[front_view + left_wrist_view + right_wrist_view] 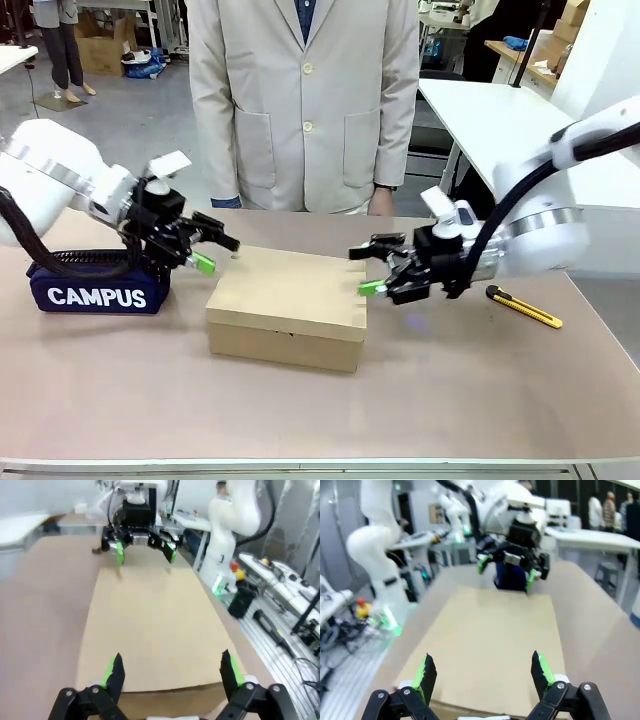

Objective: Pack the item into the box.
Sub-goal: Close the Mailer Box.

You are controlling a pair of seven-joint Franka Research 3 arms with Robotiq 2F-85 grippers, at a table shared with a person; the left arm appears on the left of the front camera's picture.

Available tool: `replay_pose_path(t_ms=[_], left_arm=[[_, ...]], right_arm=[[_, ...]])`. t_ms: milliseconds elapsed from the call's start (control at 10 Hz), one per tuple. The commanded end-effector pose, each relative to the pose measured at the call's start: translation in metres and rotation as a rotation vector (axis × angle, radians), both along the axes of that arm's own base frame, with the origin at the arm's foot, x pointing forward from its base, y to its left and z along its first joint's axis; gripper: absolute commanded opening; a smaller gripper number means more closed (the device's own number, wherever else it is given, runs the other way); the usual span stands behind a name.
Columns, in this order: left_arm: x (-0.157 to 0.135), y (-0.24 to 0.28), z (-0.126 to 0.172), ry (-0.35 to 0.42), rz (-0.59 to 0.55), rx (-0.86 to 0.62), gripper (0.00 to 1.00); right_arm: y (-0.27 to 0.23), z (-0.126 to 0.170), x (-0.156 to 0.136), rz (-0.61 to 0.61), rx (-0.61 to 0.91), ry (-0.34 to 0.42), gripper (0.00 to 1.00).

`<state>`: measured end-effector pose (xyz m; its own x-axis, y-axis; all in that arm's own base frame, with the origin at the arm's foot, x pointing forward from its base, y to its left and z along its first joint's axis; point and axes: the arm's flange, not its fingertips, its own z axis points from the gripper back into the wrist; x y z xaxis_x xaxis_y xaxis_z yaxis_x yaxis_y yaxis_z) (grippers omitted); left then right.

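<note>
The brown cardboard box [288, 300] lies in the middle of the table with its lid down flat. My left gripper [215, 252] hovers open at the box's left end, its green-padded fingers spread wide over the lid edge [171, 662]. At the opposite end my right gripper [362, 270] faces it, also open, fingers spanning the lid's width [482, 665]. Each wrist view looks along the flat lid [150, 620] [495, 630] to the other gripper [144, 550] [506, 570]. Neither gripper holds anything. The item is out of view.
A navy "CAMPUS" pencil case [95, 290] lies at the left under my left arm. A yellow utility knife [525, 307] rests at the right beside my right arm. A person in a beige coat [305, 100] stands at the far edge.
</note>
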<state>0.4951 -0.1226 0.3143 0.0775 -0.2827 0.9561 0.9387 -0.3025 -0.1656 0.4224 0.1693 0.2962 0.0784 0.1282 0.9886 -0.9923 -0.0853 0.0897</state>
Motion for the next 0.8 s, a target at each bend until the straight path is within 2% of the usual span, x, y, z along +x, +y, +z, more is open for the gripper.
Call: replay_pose_path(t_ms=[0,100,200,400,500,600,700], left_arm=[[-0.009,0.035,0.038,-0.057,0.064,-0.215,1.0],[-0.008,0.048,0.049,-0.075,0.124,-0.297,1.0],[0.001,0.02,0.023,-0.022,0.029,-0.093,1.0],[0.001,0.02,0.023,-0.022,0.029,-0.093,1.0],[0.0,0.037,0.039,-0.038,0.062,-0.163,1.0],[-0.003,0.046,0.057,0.093,0.024,-0.115,1.0],[-0.009,0.071,0.082,0.184,0.114,-0.088,1.0]], right_arm=[[-0.057,0.043,0.006,0.022,0.066,0.083,1.0],[-0.07,0.053,0.015,-0.002,0.072,0.055,1.0],[-0.028,0.021,0.002,0.019,0.045,0.024,1.0],[-0.028,0.021,0.002,0.019,0.045,0.024,1.0],[-0.053,0.036,0.005,0.018,0.065,0.036,1.0],[-0.064,0.054,0.006,-0.045,0.091,0.16,1.0],[-0.085,0.078,-0.002,-0.146,0.122,0.333,1.0]])
